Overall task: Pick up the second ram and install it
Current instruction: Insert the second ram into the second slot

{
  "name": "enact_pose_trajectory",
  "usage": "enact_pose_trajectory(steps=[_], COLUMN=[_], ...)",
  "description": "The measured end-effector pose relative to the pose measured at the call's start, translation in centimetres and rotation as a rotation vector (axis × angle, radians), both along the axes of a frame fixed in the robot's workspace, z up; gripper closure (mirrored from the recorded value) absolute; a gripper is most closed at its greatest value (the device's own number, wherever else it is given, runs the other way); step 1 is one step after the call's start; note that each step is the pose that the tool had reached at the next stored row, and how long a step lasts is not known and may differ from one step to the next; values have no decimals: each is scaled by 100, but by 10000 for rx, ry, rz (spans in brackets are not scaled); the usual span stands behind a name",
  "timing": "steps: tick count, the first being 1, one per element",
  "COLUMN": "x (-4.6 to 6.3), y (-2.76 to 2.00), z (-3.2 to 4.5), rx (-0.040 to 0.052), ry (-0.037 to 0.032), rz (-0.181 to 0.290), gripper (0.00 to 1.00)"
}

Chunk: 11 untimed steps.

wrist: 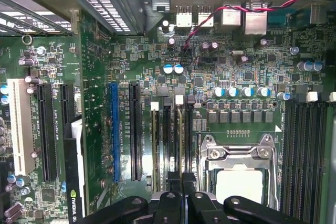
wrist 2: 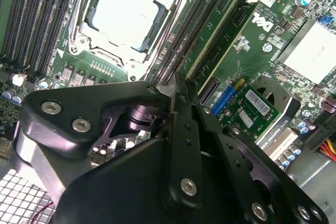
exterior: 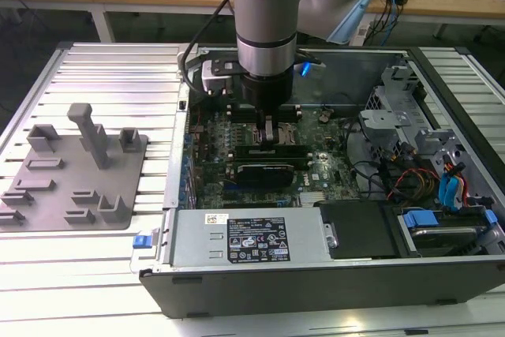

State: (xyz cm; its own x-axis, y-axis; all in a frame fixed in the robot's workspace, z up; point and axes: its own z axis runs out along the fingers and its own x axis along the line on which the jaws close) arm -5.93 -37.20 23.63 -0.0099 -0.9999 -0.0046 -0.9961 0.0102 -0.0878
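Note:
My gripper reaches down into the open computer case, onto the memory slots beside the CPU socket. In the first wrist view the fingertips sit close together around the middle of the second ram. It is a thin stick standing on edge in a black slot, with a white latch at its far end. In the second wrist view the black fingers meet at the gripper tip, right over the slot bank. Another green memory stick sits in a slot farther from the socket.
A black graphics card lies just in front of the gripper. The power supply fills the case's front, with drive cages and cables on the exterior view's right. A grey parts fixture sits outside the case on the exterior view's left.

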Motion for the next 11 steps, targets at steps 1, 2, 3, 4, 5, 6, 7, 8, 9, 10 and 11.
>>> enact_pose_trajectory(steps=[1,2,3,4,5,6,7,8,9,10,11], x=[0,0,0,0,-1,-1,-1,-1,-1,-1,-1], y=[4,6,7,7,7,7,7,7,7,7,7], z=[-1,-2,-2,-4,-9,-9,-10,-10,-14,-16,-16], rx=[1,2,3,2,2,2,3,2,5,3,2], ry=[-1,-1,-1,0,-1,-1,-1,-1,-3,-4,-4], rz=[0,0,0,0,0,0,0,0,0,0,0], gripper=[91,91,91,91,91,91,91,91,91,91,91])
